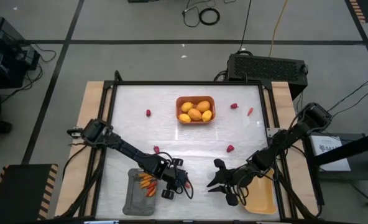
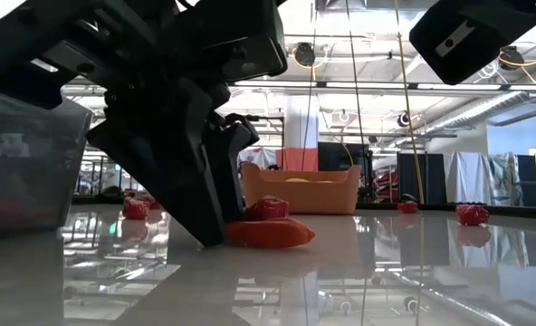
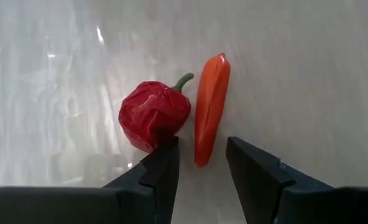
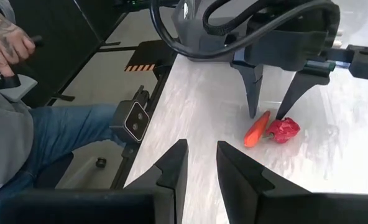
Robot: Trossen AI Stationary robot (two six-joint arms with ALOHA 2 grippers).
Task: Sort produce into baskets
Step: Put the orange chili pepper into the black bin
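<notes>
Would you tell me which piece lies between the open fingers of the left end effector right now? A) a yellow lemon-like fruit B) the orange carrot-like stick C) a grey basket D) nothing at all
B: in the left wrist view the orange stick lies between the open fingers of the left end effector, with a red pepper-like piece beside it.

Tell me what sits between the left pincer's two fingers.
In the left wrist view the left pincer is open, with the lower end of an orange carrot-like stick between its fingers. A red pepper-like piece lies against one finger.
</notes>
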